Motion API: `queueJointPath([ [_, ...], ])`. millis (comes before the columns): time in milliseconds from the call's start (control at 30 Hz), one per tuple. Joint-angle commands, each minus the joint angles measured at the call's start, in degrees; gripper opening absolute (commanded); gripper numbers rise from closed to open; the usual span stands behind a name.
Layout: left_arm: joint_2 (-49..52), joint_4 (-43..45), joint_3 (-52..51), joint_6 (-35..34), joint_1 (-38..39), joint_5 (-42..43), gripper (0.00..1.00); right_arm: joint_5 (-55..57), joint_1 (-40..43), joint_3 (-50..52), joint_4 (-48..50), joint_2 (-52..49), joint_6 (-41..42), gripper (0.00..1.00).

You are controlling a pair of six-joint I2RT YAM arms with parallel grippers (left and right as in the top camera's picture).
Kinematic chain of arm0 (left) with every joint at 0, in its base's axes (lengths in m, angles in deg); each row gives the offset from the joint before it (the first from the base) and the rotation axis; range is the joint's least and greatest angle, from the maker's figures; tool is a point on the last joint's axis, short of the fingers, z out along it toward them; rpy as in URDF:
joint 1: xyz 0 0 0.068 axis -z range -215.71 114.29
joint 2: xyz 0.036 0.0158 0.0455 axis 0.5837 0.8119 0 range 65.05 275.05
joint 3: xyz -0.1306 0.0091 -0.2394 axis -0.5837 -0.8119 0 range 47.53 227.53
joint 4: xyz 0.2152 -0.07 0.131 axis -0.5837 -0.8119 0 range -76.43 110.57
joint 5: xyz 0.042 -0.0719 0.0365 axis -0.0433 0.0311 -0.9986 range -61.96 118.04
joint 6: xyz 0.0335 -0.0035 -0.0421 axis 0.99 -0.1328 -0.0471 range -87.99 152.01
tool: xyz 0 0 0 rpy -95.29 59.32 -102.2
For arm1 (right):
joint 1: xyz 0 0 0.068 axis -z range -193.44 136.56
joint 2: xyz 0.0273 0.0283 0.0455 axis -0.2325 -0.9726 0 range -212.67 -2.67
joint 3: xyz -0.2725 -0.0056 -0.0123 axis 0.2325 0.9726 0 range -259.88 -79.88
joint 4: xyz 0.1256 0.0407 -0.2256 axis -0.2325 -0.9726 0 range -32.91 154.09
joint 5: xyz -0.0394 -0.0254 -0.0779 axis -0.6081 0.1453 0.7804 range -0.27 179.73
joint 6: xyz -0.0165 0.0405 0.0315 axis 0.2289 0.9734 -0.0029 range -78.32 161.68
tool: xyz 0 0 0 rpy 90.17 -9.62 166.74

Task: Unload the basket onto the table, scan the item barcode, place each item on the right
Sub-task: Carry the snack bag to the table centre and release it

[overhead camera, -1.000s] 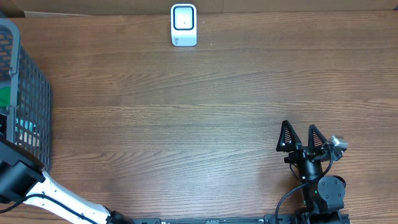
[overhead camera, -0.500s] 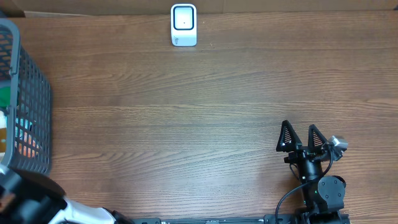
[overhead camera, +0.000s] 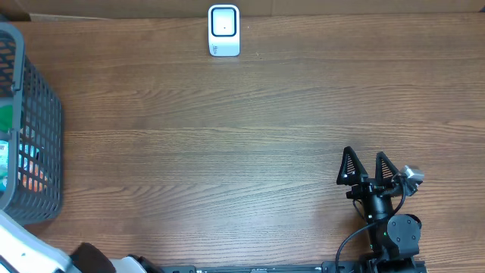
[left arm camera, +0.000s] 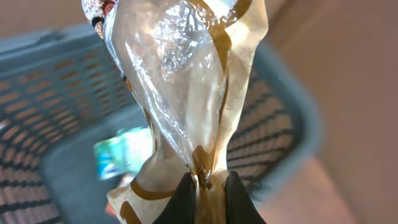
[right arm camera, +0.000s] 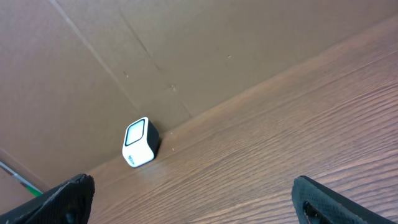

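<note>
Wooden desk (overhead camera: 227,136), grey mesh basket (overhead camera: 38,136) at left edge. Over basket, clear crinkled bag (left arm camera: 180,81) with tan-brown trim, neck pinched in clenched left tool (left arm camera: 205,193). Right tool (overhead camera: 364,153) spread wide, empty, well apart. Small white scanner (overhead camera: 223,30) at far edge.

Tabletop (overhead camera: 227,136): dark brown wood-grain surface, the grain running from the left edge to the right edge. Lighting is even and diffuse, and a soft pale sheen lies across the middle band of the wood. Far edge: a plain brown board (right arm camera: 205,43), cardboard-like, stands upright and meets the tabletop along that edge. It shows straight diagonal creases and a few small specks.
</note>
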Motion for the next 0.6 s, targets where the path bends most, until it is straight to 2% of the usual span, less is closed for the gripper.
queueJointPath([
  [0,-5.6,0.5,3.87,-0.63,7.91,2.36,0.04,0.13,0.11,0.59,0.26,0.2,-0.2,1.0],
  [133,-9.4,-1.53,3.85,0.72,19.32,2.16,0.04,0.13,0.11,0.59,0.26,0.2,-0.2,1.0],
  [333,-7.5,-13.9,2.82,0.74,42.18,-0.5,0.04,0.13,0.11,0.59,0.26,0.2,-0.2,1.0],
  [567,2.86,-18.51,-2.56,0.74,55.15,-0.98,0.04,0.13,0.11,0.59,0.26,0.2,-0.2,1.0],
])
